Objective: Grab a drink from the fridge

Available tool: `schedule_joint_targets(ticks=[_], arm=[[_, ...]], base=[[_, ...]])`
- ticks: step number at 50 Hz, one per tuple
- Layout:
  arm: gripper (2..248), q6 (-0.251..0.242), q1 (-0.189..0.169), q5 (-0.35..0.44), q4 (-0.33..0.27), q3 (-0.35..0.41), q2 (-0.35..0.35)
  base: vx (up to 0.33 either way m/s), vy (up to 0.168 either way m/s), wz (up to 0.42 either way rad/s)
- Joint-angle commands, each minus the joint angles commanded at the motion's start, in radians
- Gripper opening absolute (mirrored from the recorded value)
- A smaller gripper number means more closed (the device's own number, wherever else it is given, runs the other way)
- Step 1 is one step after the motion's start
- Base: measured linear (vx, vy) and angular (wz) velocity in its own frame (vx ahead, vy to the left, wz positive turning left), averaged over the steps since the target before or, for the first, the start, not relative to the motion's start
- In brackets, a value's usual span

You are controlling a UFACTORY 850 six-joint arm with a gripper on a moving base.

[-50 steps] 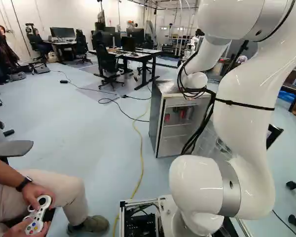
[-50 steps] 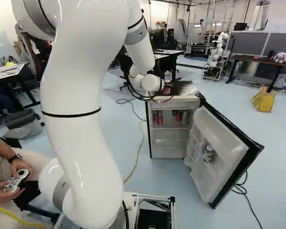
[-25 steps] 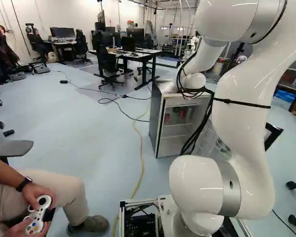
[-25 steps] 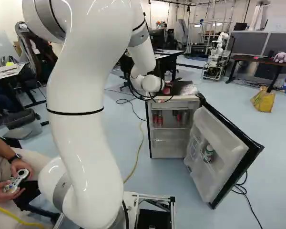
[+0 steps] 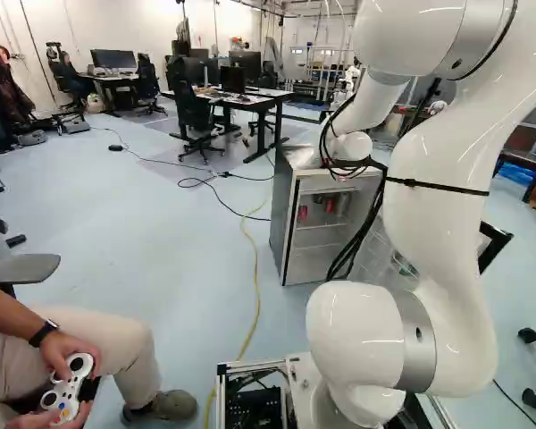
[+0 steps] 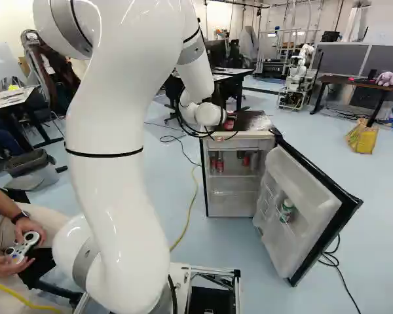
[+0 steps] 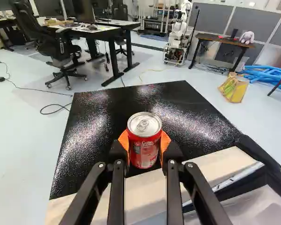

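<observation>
Several black chairs stand beside desks, far left. A black cord snakes over the floor in front of them. Nearer, a yellow cable runs along the floor left of the fridge.

From near centre, the arm reaches forward to the fridge's top. Upright on that black top, near its front edge, is a red can. The gripper has it pinched, one orange pad against each side.

Below, inside the fridge, red drinks stand on a shelf. Its door is swung wide toward near right, with a bottle in its rack.

Beyond the fridge, far off, is another robot. Farther right stand a table bearing a plush toy, a yellow bag nearer than the table, and blue tubes on the floor.
</observation>
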Motion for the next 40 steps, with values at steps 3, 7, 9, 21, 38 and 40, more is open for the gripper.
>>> schedule_joint_targets(ticks=[3,7,9,21,38,40], arm=[[85,0.0,0.0,0.0,0.0,0.0,0.0],[85,0.0,0.0,0.0,0.0,0.0,0.0],[85,0.0,0.0,0.0,0.0,0.0,0.0],[112,0.0,0.0,0.0,0.0,0.0,0.0],[216,0.0,0.0,0.0,0.0,0.0,0.0],[246,0.0,0.0,0.0,0.0,0.0,0.0]], base=[[0.0,0.0,0.0],[0.0,0.0,0.0],[0.0,0.0,0.0],[0.0,0.0,0.0],[0.0,0.0,0.0],[0.0,0.0,0.0]])
